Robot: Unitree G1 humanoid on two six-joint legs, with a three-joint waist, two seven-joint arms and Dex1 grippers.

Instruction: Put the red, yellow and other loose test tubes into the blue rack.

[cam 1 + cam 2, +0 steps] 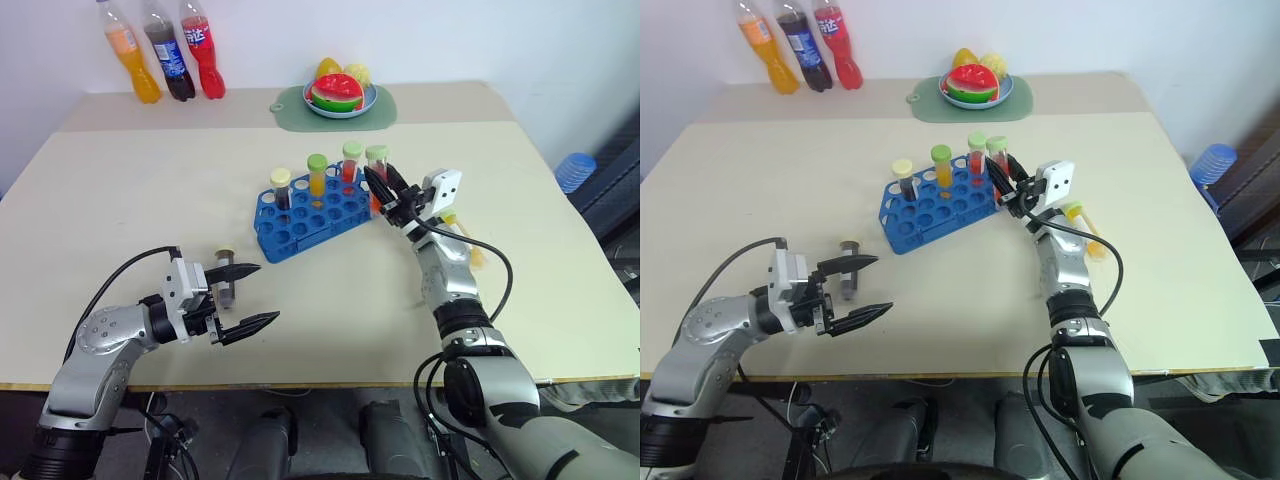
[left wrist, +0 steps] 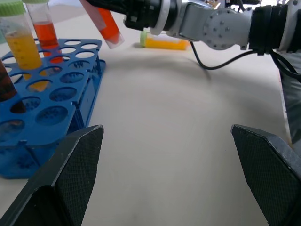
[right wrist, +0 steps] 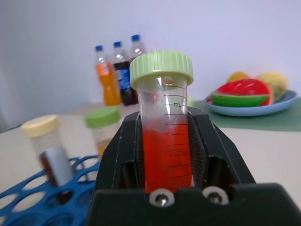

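The blue rack (image 1: 300,226) sits mid-table with three tubes upright in it: a dark one with a cream cap (image 1: 281,186), a yellow one with a green cap (image 1: 317,173) and a red one (image 1: 351,160). My right gripper (image 1: 382,187) is shut on a red test tube (image 3: 164,141) with a pale green cap, tilted just above the rack's right end. A yellow test tube (image 1: 462,228) lies on the table behind that arm. My left gripper (image 1: 246,296) stands open near the front edge. A dark test tube (image 1: 226,282) lies just beyond its fingers, untouched.
Three soda bottles (image 1: 160,50) stand at the back left. A fruit plate on a green mat (image 1: 340,97) is at the back centre. A blue object (image 1: 575,170) sits off the table's right side. Bare tabletop lies between the rack and the front edge.
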